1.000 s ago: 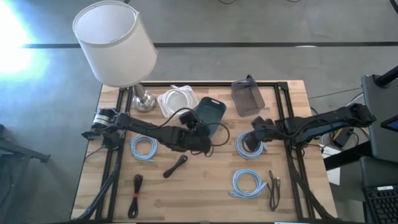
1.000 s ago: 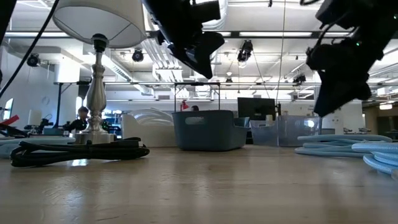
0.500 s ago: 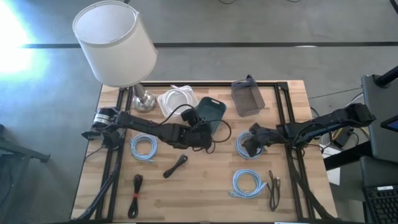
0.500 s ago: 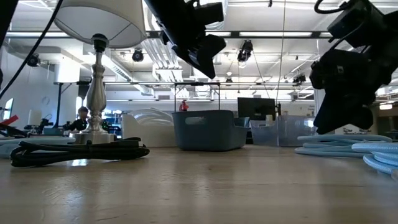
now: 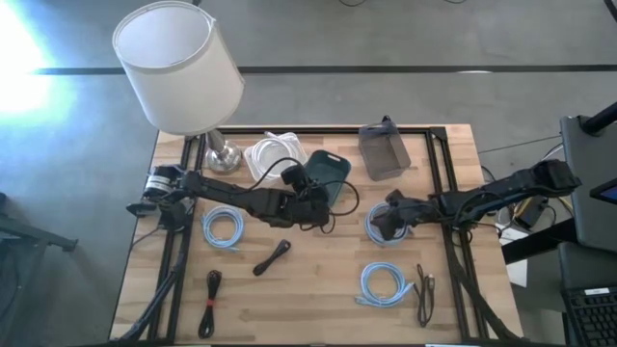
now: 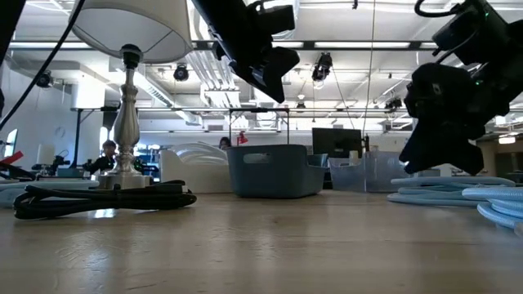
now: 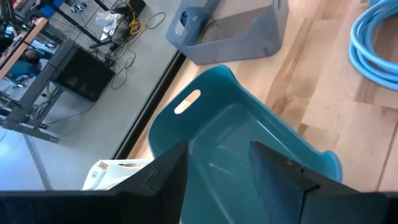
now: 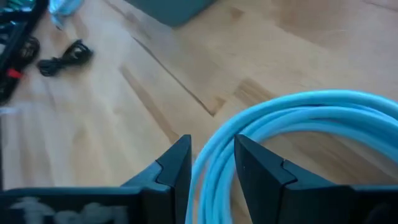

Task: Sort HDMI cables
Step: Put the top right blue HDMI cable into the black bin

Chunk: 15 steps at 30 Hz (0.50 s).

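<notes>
R gripper (image 8: 211, 163) straddles the light-blue round cable coil (image 5: 384, 228) nr the wooden table (image 5: 318, 299) right edge, fingers narrow around strands. L gripper (image 7: 217, 163) part open, empty, over teal plastic bin (image 7: 236, 134).

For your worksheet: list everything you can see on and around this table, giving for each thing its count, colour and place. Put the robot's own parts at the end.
light-blue cable coils: three, light blue; one left of centre, one near the front right, one under the right gripper.
white cable coil: white, in a white tray at the back beside the lamp.
black cable bundles: three, black; along the front, others at and.
teal bin: one, teal, back centre.
grey bin: one, clear grey, back right.
lamp: one, white shade, metal base, back left.
table: one, pale wood.
left gripper: open, empty, above the teal bin.
right gripper: fingers astride a light-blue coil.
</notes>
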Each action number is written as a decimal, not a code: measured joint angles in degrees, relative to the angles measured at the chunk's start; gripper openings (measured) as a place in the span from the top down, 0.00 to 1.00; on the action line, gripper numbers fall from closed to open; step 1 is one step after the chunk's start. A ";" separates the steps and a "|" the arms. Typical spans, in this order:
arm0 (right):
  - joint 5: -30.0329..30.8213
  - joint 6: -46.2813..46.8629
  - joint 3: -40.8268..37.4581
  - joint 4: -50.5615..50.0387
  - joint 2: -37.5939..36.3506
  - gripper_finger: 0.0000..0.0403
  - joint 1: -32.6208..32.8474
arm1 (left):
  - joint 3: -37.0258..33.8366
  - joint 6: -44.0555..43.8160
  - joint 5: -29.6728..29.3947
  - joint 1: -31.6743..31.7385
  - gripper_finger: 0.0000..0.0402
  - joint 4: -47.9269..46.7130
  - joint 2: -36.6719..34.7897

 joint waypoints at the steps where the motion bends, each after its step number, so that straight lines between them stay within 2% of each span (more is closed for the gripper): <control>1: -0.01 -0.72 0.25 -0.25 0.72 0.71 0.00 | 0.00 -0.01 0.00 0.00 0.57 0.09 0.00; 6: -0.69 -1.62 1.61 -0.28 6.13 0.70 -0.02 | 0.00 -0.01 0.00 -0.02 0.57 0.14 0.00; 11: -6.93 -0.92 5.18 -0.26 12.41 0.70 -0.02 | 0.00 -0.11 0.00 -0.02 0.57 0.22 0.00; 15: -7.75 -3.38 9.36 -0.47 17.44 0.70 -0.18 | 0.00 -0.14 0.00 -0.06 0.57 0.40 0.00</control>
